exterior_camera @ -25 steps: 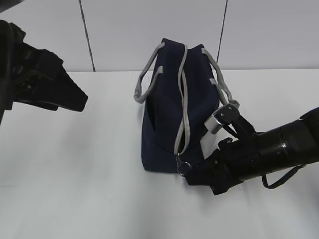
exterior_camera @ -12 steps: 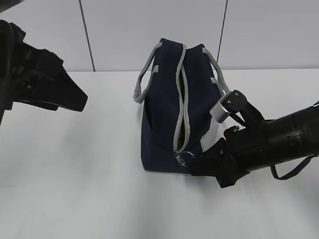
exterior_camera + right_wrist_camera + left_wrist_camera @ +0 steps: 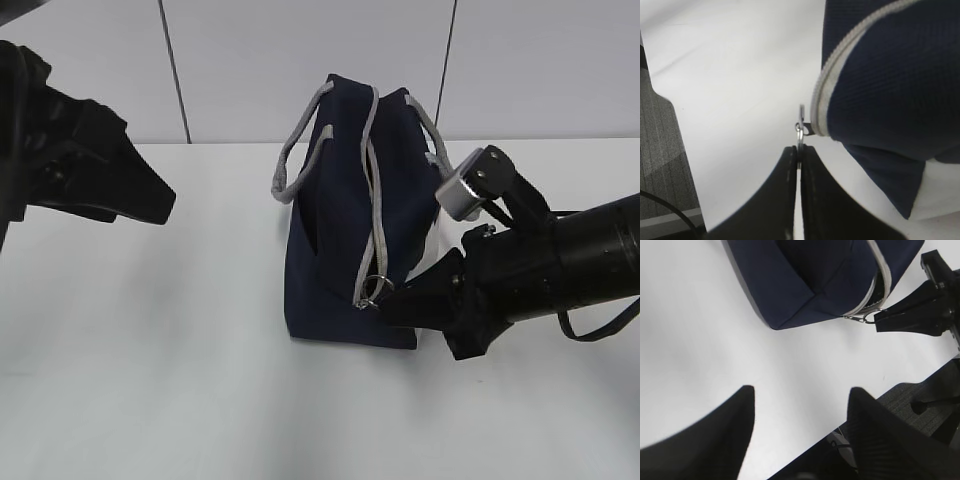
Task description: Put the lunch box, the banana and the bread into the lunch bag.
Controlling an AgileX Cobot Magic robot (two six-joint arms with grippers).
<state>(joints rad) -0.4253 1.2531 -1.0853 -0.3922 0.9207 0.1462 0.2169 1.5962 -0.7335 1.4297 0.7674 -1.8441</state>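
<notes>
**Ring pull pinched, soft bag in play**

The lunch bag (image 3: 350, 240) stands mid-table (image 3: 180, 380), zipper (image 3: 377, 215) running down its near end. The right gripper (image 3: 799, 165) is pressed together on the metal ring pull (image 3: 800, 127), the sensible hold: small, rigid, likely slippery. The navy fabric looks soft and light, so it may drag or tip. The left gripper (image 3: 800, 405) hangs spread and empty, well apart.
</notes>
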